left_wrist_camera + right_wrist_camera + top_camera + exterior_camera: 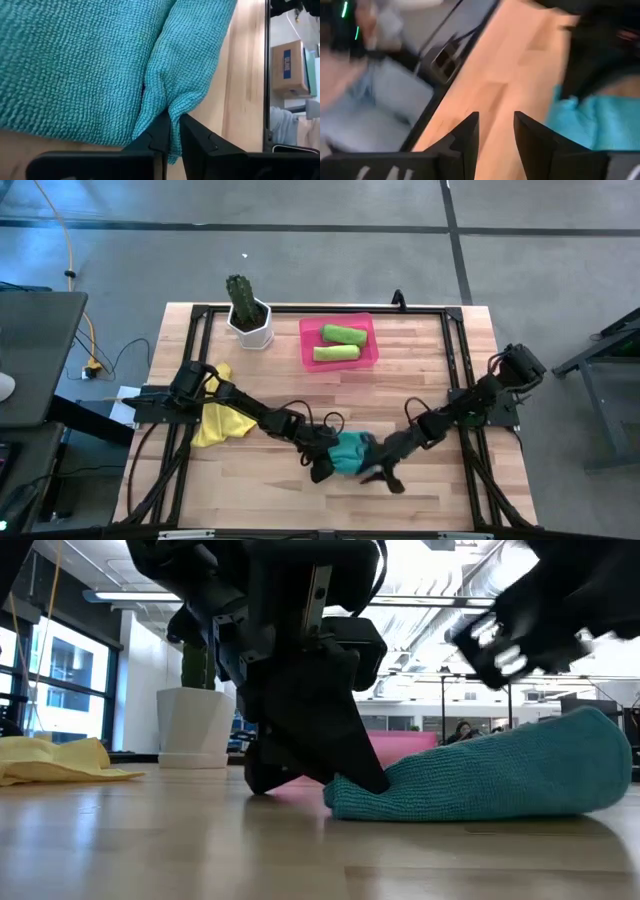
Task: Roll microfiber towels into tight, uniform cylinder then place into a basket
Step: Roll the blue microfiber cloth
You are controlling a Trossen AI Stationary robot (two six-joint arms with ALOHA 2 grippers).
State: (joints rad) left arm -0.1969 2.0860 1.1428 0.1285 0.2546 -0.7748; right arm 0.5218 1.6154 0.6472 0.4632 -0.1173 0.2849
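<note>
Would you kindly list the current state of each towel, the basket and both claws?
Teal towel: bunched on the table, edge pinched by the left claw.
Two lime green towels: rolled, lying in the basket.
Yellow towel: crumpled, unrolled, under the left arm.
Basket: holds two rolls.
Left claw: shut on the teal towel.
Right claw: open, empty, beside the teal towel.

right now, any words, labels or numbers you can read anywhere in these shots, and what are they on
None can be read.
Cardboard box beyond the table, left wrist view: a blue label with white marks, too blurred to read.
Teal towel, pink basket, white cactus pot: no print visible.
</note>
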